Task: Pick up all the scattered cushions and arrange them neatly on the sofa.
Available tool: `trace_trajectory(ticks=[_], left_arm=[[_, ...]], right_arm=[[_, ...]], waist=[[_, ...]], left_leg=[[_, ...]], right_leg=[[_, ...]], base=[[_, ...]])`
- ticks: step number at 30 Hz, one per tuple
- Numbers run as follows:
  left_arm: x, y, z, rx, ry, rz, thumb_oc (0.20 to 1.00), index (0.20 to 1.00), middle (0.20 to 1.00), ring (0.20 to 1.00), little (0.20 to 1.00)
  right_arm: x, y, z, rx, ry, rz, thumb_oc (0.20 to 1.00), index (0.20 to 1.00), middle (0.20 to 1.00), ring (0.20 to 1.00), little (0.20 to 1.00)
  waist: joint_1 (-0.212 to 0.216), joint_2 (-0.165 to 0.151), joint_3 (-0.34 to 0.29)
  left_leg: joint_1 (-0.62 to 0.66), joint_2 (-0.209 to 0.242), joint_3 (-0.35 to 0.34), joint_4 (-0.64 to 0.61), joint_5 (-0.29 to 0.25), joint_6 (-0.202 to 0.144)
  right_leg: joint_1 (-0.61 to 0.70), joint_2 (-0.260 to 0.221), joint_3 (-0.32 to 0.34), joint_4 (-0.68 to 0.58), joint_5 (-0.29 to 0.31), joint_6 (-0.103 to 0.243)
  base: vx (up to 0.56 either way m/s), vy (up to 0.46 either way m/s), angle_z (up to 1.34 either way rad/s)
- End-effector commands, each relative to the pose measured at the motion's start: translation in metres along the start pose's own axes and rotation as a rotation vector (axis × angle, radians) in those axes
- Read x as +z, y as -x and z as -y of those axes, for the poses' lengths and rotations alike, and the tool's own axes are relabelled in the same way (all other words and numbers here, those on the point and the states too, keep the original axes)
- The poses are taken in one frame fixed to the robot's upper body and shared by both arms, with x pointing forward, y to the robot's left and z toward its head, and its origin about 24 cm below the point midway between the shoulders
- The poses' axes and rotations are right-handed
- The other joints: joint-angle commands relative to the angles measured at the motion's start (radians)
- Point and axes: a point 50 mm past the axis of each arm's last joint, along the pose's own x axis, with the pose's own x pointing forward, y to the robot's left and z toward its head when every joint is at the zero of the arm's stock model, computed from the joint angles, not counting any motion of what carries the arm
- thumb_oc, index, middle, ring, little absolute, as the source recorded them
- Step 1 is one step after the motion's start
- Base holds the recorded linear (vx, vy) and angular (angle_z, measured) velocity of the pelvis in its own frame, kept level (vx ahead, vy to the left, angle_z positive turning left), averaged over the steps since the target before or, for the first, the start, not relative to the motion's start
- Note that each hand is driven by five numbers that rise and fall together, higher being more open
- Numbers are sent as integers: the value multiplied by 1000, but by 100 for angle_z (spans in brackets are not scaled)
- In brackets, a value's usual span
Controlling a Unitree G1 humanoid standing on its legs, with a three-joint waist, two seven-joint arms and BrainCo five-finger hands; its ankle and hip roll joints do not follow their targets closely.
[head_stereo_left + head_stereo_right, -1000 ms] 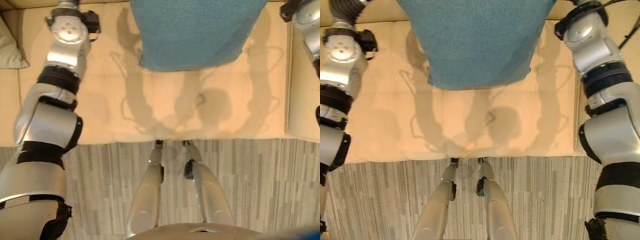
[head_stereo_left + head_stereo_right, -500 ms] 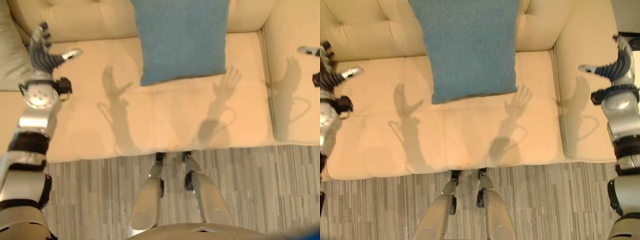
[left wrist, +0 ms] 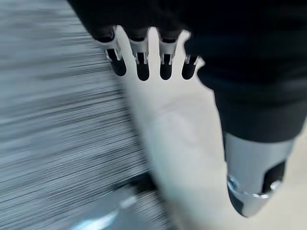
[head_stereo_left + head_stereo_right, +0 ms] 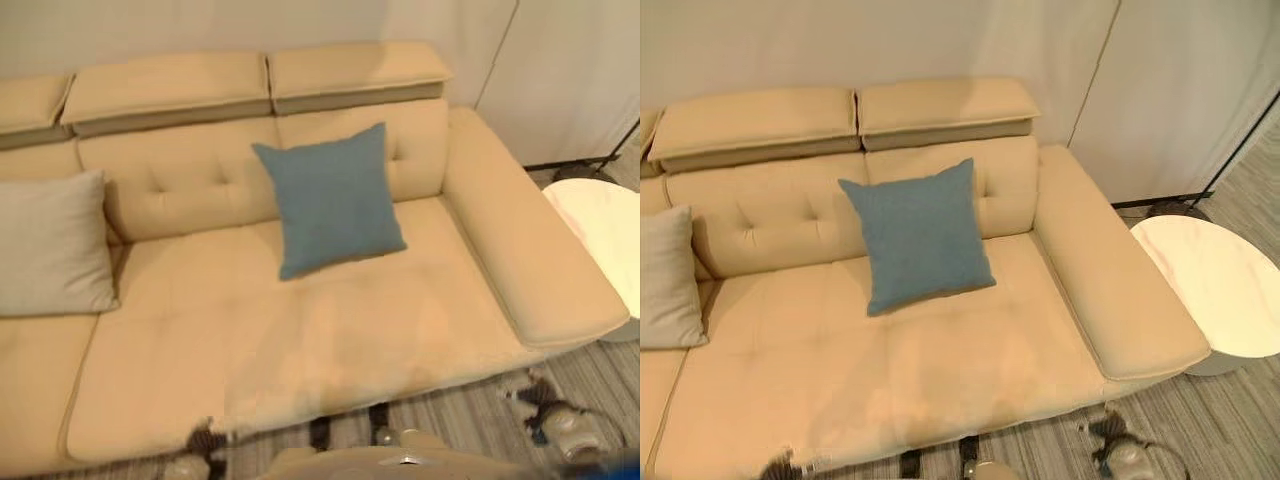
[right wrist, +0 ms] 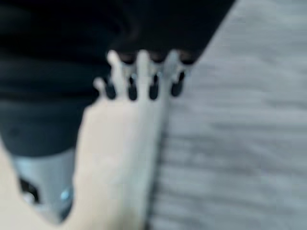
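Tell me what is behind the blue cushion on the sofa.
The blue cushion leans on the sofa's tufted beige backrest, under the join of two headrests. The backrest part directly behind it is covered, so anything there cannot be seen.

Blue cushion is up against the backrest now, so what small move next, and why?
Probably turn to look for more cushions on the floor. The blue cushion leans on the sofa backrest, a grey cushion stands further left, and both the left hand and right hand hold nothing.

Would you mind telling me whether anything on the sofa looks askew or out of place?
The blue cushion leans against the sofa backrest, rotated slightly off square. The grey cushion stands upright at the far left. Nothing looks damaged or spilled.
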Motion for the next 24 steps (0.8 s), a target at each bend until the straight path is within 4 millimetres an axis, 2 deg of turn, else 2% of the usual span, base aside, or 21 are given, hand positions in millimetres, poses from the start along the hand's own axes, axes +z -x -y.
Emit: trace_trajectory(ticks=[1, 2, 4, 7, 9, 10, 11, 12, 15, 17, 20, 21, 23, 24], left_arm=[[42, -4, -30, 58, -73, 129, 1000, 1000, 1000, 1000, 1000], [36, -4, -26, 47, -65, 109, 1000, 1000, 1000, 1000, 1000], [39, -5, -22, 31, -83, 110, 1000, 1000, 1000, 1000, 1000], [51, -5, -16, 17, -120, 151, 1000, 1000, 1000, 1000, 1000], [63, -5, -12, 11, -141, 192, 1000, 1000, 1000, 1000, 1000], [69, -4, -12, 15, -132, 212, 1000, 1000, 1000, 1000, 1000], [75, -4, -14, 21, -134, 228, 1000, 1000, 1000, 1000, 1000], [81, -4, -18, 37, -135, 240, 1000, 1000, 1000, 1000, 1000], [80, -5, -22, 53, -117, 223, 1000, 1000, 1000, 1000, 1000], [76, -5, -25, 61, -99, 203, 1000, 1000, 1000, 1000, 1000], [68, -6, -25, 66, -72, 180, 1000, 1000, 1000, 1000, 1000], [66, -6, -27, 73, -52, 170, 1000, 1000, 1000, 1000, 1000], [65, -6, -27, 77, -37, 165, 1000, 1000, 1000, 1000, 1000], [70, -6, -25, 73, -26, 182, 1000, 1000, 1000, 1000, 1000]], right_arm=[[36, -5, 41, -107, -34, 99, 1000, 1000, 1000, 1000, 1000], [25, -5, 33, -83, -12, 55, 1000, 1000, 1000, 1000, 1000], [12, -4, 16, -33, 51, 0, 1000, 1000, 1000, 1000, 1000], [14, -3, 1, 6, 115, 9, 1000, 1000, 1000, 1000, 1000], [19, -2, -10, 28, 123, 23, 1000, 1000, 1000, 1000, 1000], [23, -2, -14, 36, 133, 32, 1000, 1000, 1000, 1000, 1000], [24, -2, -17, 41, 138, 33, 1000, 1000, 1000, 1000, 1000], [26, -2, -18, 44, 136, 37, 1000, 1000, 1000, 1000, 1000], [19, -1, -22, 52, 104, 13, 1000, 1000, 1000, 1000, 1000], [17, -1, -23, 55, 87, 7, 1000, 1000, 1000, 1000, 1000], [20, 0, -26, 61, 94, 20, 1000, 1000, 1000, 1000, 1000], [25, 0, -27, 64, 99, 36, 1000, 1000, 1000, 1000, 1000], [28, 0, -30, 68, 81, 52, 1000, 1000, 1000, 1000, 1000], [28, 0, -29, 58, 64, 54, 1000, 1000, 1000, 1000, 1000]], waist=[[18, -33, 39], [22, -30, 40], [24, -30, 46], [27, -39, 67], [26, -42, 84], [24, -42, 97], [24, -42, 108], [22, -39, 120], [15, -40, 110], [18, -48, 95], [39, -69, 79], [45, -81, 67], [39, -97, 67], [34, -107, 82]], left_leg=[[90, -18, 58, 9, -178, -7], [108, -24, 59, 9, -182, 2], [124, -32, 64, 13, -193, 19], [98, -45, 67, 37, -198, 33], [49, -62, 58, 51, -196, 52], [20, -63, 64, 53, -184, 60], [6, -61, 62, 53, -176, 64], [-12, -59, 50, 49, -167, 70], [2, -65, 16, 9, -153, 64], [3, -68, 8, 9, -159, 62], [-5, -72, 9, 10, -153, 55], [-23, -66, 17, 10, -141, 44], [-48, -58, 21, 21, -121, 26], [-82, -51, 14, 36, -92, 5]], right_leg=[[158, -37, 49, -14, -188, 80], [169, -38, 65, -14, -190, 82], [179, -45, 76, -10, -183, 86], [149, -55, 94, -5, -154, 100], [89, -61, 130, -10, -111, 123], [31, -60, 152, 31, -91, 135], [11, -55, 155, 69, -115, 130], [-3, -52, 137, 162, -167, 110], [21, -49, 109, 328, -268, 75], [60, -56, 96, 351, -288, 71], [142, -60, 73, 271, -271, 80], [154, -51, 74, 202, -282, 78], [168, -32, 85, 132, -293, 56], [164, -14, 89, 97, -297, 36]], base=[[-46, 109, -27], [-49, 130, -36], [-83, 203, -54], [-181, 215, -42], [-322, 304, -7], [-288, 229, -56], [-323, 195, -61], [-198, 112, -29], [-55, 15, -8], [-4, -93, 53], [-72, -194, 21], [-181, -286, -3], [-255, -326, -9], [-234, -248, 14]])
